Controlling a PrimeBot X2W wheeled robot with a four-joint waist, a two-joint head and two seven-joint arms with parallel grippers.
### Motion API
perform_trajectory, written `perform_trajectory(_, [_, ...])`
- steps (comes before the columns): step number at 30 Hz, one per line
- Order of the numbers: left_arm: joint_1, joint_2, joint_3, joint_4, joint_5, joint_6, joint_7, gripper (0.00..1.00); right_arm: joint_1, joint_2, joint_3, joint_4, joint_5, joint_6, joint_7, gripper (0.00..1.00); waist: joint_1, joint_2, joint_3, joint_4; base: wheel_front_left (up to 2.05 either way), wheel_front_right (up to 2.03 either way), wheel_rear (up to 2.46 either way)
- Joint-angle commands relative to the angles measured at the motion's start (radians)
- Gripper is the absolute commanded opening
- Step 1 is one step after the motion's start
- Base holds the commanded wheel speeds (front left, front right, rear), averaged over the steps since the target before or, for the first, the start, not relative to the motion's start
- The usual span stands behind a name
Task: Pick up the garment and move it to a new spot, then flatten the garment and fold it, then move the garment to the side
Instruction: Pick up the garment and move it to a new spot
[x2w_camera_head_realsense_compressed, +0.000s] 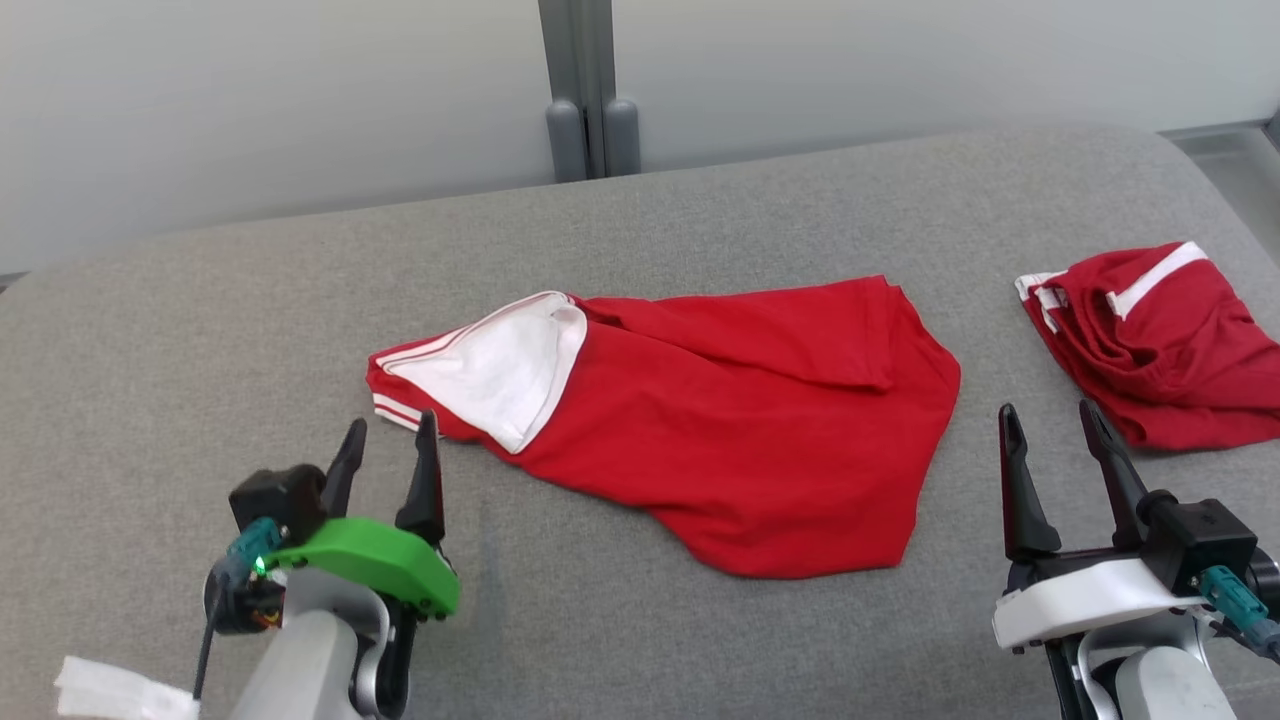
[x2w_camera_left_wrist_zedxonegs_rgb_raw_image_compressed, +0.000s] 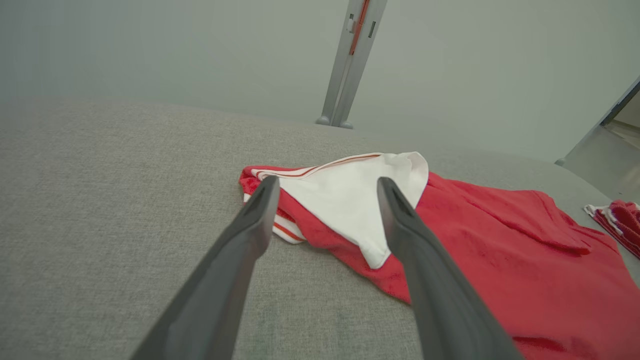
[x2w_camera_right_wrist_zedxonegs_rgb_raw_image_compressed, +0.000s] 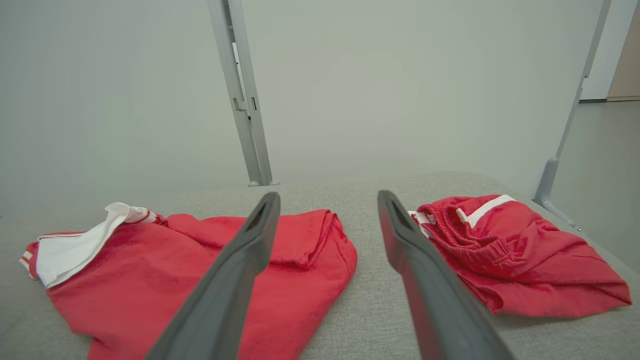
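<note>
At the near left corner of the grey padded worktop (x2w_camera_head_realsense_compressed: 200, 300), a white scrap (x2w_camera_head_realsense_compressed: 110, 690) lies beside the left arm, too cut off to identify. Left claw (x2w_camera_head_realsense_compressed: 392, 422) fingers parted, holding nothing, tips just short of the garment's striped left end. Red garment (x2w_camera_head_realsense_compressed: 720, 420) spread over the worktop's centre, loosely flat; white lining turned out at its left end, a rumpled fold along its far side. Right claw (x2w_camera_head_realsense_compressed: 1047, 408) also parted and empty, over the bare strip toward the near edge, between the garment and a second red piece (x2w_camera_head_realsense_compressed: 1170, 340). That piece, white-striped, lies bunched at the right edge.
</note>
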Motion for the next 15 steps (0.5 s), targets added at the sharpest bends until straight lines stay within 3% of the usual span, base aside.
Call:
perform_trajectory(1, [0.048, -0.006, 0.012, -0.029, 0.026, 0.006, 0.000, 1.00, 0.022, -0.002, 0.000, 0.001, -0.004, 0.000, -0.003, 1.00, 0.0001, 0.0000, -0.049, 0.028, 0.00, 0.00, 0.00])
perform_trajectory(8, [0.222, -0.045, 0.089, -0.186, 0.106, 0.033, 0.000, 1.00, 0.059, -0.002, 0.015, 0.010, 0.032, 0.000, -0.003, 1.00, 0.0001, 0.0000, -0.077, 0.032, 0.00, 0.00, 0.00])
perform_trajectory(15, [0.307, -0.064, 0.096, -0.244, 0.151, 0.030, 0.000, 1.00, 0.060, -0.002, 0.045, 0.032, 0.048, 0.000, -0.003, 1.00, 0.0001, 0.0000, -0.087, 0.032, 0.00, 0.00, 0.00])
